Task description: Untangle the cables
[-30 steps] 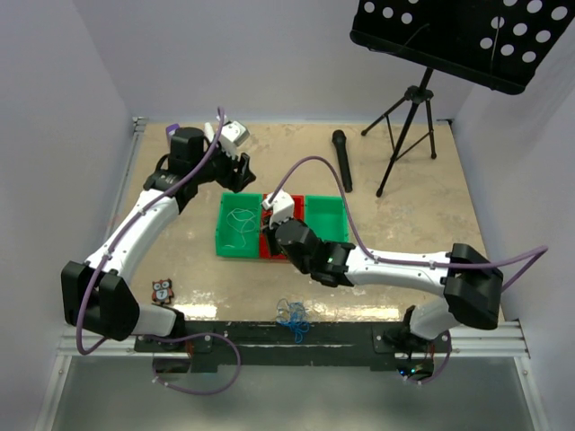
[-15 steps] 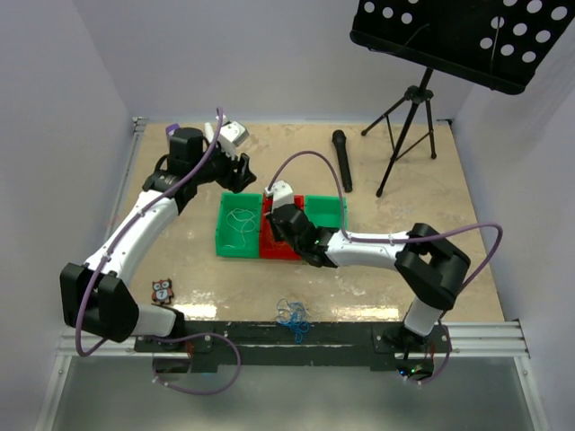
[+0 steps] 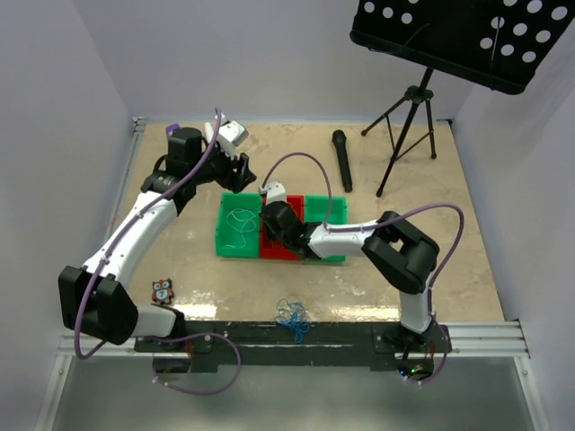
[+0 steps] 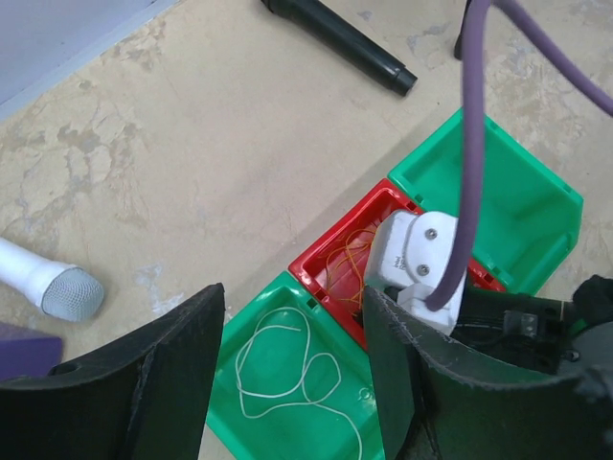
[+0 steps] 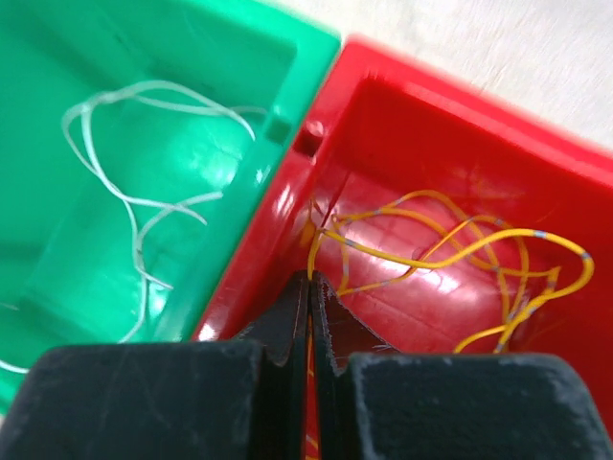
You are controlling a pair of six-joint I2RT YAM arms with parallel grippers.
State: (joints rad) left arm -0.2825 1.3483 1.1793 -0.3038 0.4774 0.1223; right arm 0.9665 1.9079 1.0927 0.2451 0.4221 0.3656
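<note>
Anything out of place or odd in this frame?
The blue cable lies bunched at the near edge of the table, outside the bins; the white cable and yellow cable each lie in one.

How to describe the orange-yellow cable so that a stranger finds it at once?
On the beige table stands a row of three plastic bins: green, red, green. The thin orange-yellow cable lies looped in the red middle bin, one strand pinched by the right gripper. Its neighbours are a white cable in the left green bin and a blue tangle at the table's near edge.
</note>
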